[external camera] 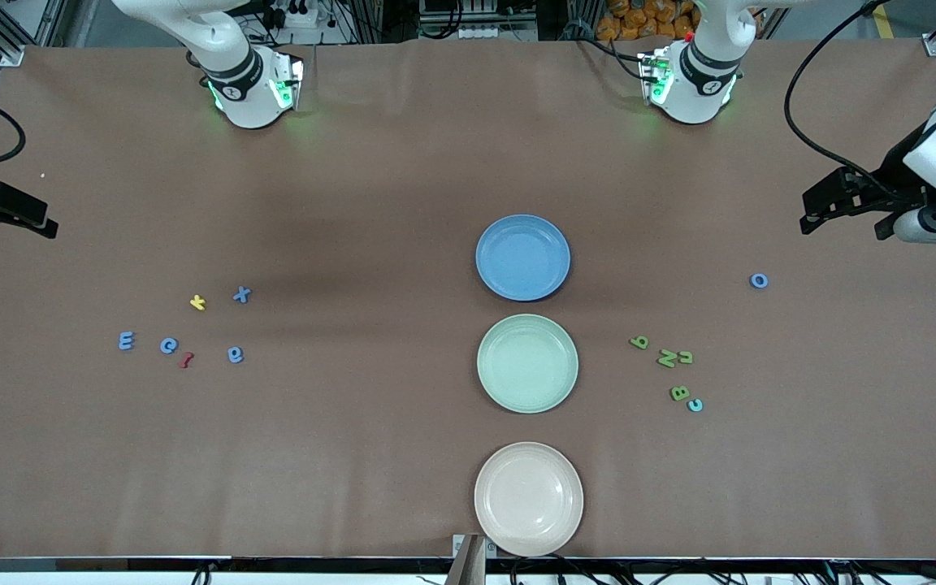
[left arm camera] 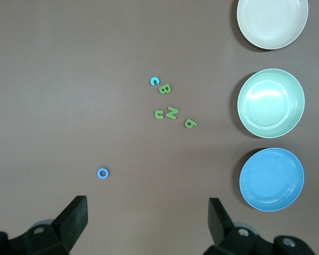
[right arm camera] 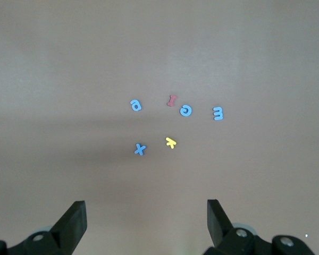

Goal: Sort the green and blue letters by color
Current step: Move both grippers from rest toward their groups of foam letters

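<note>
On the brown tabletop, nearest the front camera, we see a cream plate, then a green plate, then a blue plate. Green letters lie toward our left arm's end, blue letters toward our right arm's end. Our left hand hangs near a lone blue o, fingers spread. Our right hand, also spread, waits.
</note>
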